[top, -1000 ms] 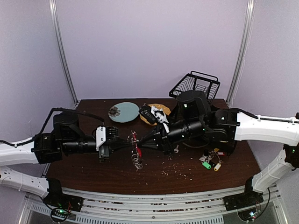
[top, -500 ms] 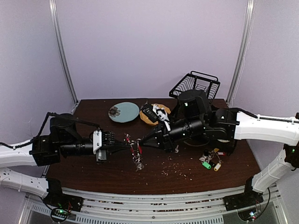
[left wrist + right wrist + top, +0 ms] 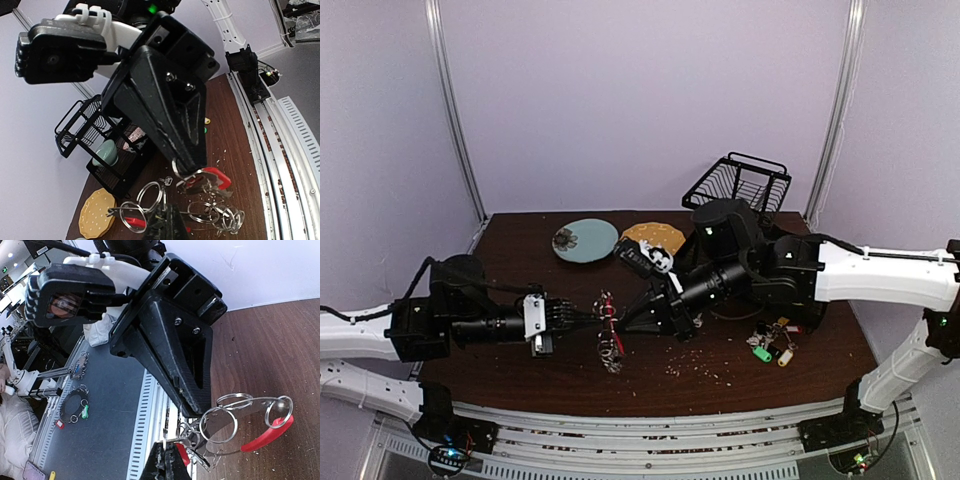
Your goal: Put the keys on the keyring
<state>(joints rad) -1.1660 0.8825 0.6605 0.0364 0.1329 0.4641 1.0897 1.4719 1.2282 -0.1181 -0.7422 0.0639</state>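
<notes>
Lower now, keyring between both grippers, long axis near-vertical

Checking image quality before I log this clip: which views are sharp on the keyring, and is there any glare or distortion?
Top external: even light, no glare, but the keyring is tiny and its coils blur together. Left wrist: the right gripper looms large with wide-angle stretch; keyring sharp. Right wrist: keyring crisp, with the left gripper large in close-up; the background top left is bright.
</notes>
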